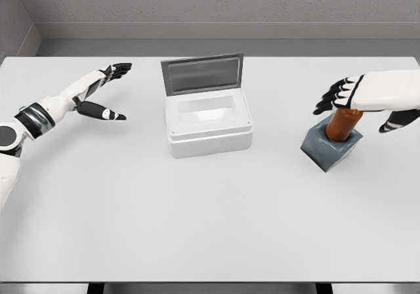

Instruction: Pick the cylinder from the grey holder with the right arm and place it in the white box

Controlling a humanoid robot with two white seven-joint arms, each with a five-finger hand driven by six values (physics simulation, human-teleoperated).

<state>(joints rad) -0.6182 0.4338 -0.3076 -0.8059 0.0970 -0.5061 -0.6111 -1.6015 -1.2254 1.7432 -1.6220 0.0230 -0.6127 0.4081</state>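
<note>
In grey holder [331, 147]: one cylinder [342, 125], seemingly.

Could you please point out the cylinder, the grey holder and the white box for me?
cylinder [342, 127], head view, on its orange-brown side below the hand.
grey holder [326, 151], head view, on its front left face.
white box [210, 142], head view, on its front wall.

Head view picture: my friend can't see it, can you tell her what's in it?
The robot's right hand hovers, fingers spread, over a brown cylinder standing in a grey holder on a white table. A white box with its lid up sits mid-table; the left hand rests open at left.
</note>
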